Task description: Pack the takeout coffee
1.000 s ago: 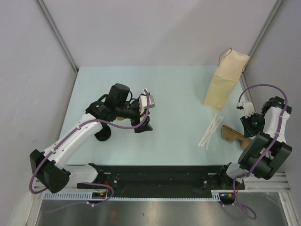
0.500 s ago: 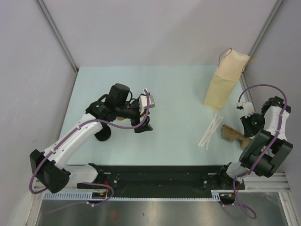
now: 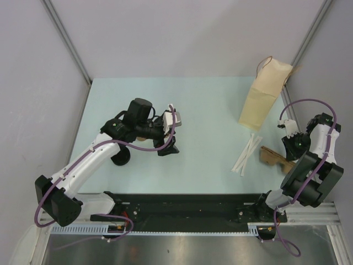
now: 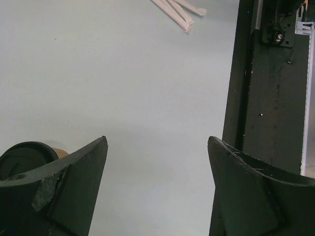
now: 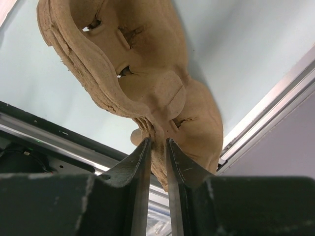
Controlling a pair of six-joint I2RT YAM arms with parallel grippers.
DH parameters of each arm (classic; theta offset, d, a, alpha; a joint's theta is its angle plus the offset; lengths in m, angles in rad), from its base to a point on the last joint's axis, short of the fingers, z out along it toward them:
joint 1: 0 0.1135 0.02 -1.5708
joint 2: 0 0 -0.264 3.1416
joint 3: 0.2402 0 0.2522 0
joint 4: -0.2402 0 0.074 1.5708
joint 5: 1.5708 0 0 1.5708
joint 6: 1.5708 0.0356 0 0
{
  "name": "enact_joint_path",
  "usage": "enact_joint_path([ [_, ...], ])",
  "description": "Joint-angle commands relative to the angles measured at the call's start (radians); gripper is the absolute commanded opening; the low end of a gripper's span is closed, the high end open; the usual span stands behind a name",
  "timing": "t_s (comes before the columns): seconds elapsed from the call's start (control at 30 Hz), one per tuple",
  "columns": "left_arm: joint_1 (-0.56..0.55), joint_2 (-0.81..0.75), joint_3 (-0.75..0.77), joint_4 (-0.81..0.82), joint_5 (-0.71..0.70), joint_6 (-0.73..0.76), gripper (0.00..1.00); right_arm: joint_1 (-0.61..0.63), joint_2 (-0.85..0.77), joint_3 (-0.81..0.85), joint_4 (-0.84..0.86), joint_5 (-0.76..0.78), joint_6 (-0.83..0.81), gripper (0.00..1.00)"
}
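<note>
Right gripper slightly open at the pulp tray's edge; left gripper [image 4: 156,142] wide open, empty, beside a black-lidded cup [image 4: 24,153].

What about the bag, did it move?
No. The bag still stands in the same spot by the right edge of the table, just beyond the straws.

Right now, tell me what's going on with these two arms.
The right gripper is slightly open at the rim of the moulded-pulp cup tray, at the right edge of the table near the paper bag. The left gripper is open and holds nothing, hovering beside a lidded coffee cup. Between the arms, wrapped straws lie on the table.
</note>
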Motion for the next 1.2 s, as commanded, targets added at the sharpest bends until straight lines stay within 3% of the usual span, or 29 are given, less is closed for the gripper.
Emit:
enact_joint_path([
  [0.0,-0.005,-0.017,0.001,0.021,0.007,-0.012,0.88,-0.001,-0.030,0.046,-0.005,-0.017,-0.005,0.23],
  [1.17,-0.005,-0.010,0.004,0.027,0.005,-0.012,0.88,-0.003,0.065,0.073,-0.019,0.012,-0.009,0.22],
])
